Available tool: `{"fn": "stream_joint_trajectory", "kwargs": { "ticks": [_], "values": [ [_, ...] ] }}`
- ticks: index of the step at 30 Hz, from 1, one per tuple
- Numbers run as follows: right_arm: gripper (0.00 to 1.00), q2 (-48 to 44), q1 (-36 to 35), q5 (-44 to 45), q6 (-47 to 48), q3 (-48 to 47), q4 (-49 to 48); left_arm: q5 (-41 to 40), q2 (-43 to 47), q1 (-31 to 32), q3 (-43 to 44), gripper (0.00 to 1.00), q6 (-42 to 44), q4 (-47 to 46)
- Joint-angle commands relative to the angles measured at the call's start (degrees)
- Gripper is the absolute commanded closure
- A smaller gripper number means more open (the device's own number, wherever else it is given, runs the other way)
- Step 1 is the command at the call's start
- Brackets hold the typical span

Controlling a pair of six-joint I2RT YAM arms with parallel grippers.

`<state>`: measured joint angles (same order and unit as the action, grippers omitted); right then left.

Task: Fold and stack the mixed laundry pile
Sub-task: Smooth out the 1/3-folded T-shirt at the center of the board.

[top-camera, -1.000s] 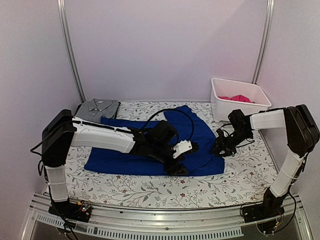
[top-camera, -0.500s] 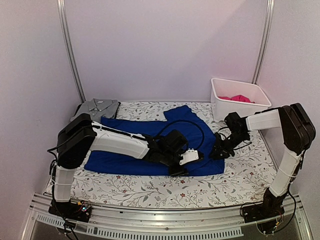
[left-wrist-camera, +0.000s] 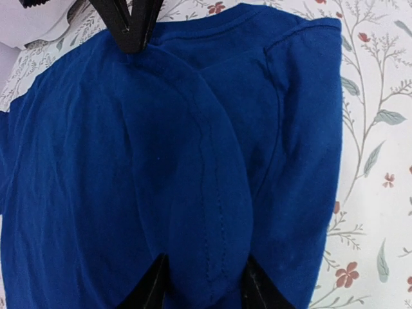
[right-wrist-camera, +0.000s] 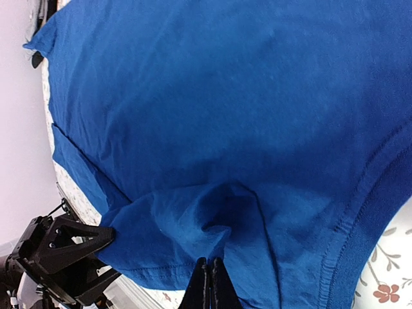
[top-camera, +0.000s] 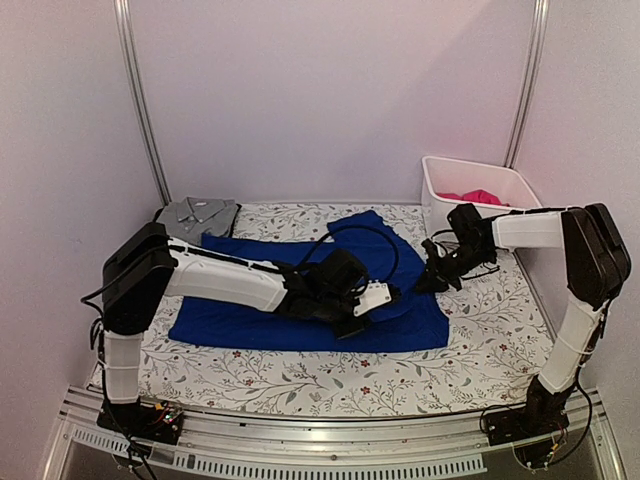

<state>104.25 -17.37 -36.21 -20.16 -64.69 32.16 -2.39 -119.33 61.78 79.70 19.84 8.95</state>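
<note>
Starting at the near edge, the floral-covered tabletop (top-camera: pixel 330 375) runs bare across the width in front of my two arm bases. Just beyond it lies the royal-blue garment (top-camera: pixel 230 322), spread left to right over the middle of the tabletop, with a rumpled part reaching toward the far side near the centre.

My left end effector (top-camera: pixel 348 322) sits low on the garment's right half. From the left wrist, its two fingers (left-wrist-camera: pixel 158 288) stand either side of a raised fold with a stitched hem and are closed in on it – the cloth bulges up between them.

A little farther back and to the right, my right end effector (top-camera: pixel 428 282) is at the garment's right edge. From the right wrist, its fingertips (right-wrist-camera: pixel 205 283) are pressed together with a puckered bunch of blue cloth nipped between them; from the left wrist, that black tip shows at the far end of the same fold.

At the far left corner rests the grey collared shirt (top-camera: pixel 195 215), just beside the blue garment. At the far right stands the white bin (top-camera: pixel 440 218) – the magenta-pink garment (top-camera: pixel 478 196) lies inside it.
</note>
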Motion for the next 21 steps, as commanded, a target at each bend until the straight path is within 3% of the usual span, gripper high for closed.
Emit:
{"fn": "stream_joint_trajectory", "kwargs": {
  "ticks": [1, 12, 13, 16, 21],
  "values": [
    [1.0, 1.1, -0.3, -2.6, -1.1, -4.1, -2.4, -0.1, 2.9, -2.7, -0.7, 0.64, -2.9, -2.5],
    [1.0, 8.5, -0.5, -5.0, -5.4, -13.5, -6.5, -1.9, 2.1, -10.6, -1.7, 0.59, -13.6, -4.2],
    [0.97, 8.6, -0.5, -4.9, -5.5, -14.1, -6.7, -3.2, 1.4, -11.2, -1.3, 0.58, -14.7, -3.4],
    [0.71, 8.2, -0.5, -3.5, -5.4, -15.1, -6.1, -5.8, 0.1, -12.9, -0.3, 0.53, -17.9, -0.8],
    [0.53, 2.5, -0.2, 0.8, -2.7, -13.2, -1.2, -7.6, 2.4, -15.4, -1.5, 0.39, -23.3, 1.8]
  ]
}}
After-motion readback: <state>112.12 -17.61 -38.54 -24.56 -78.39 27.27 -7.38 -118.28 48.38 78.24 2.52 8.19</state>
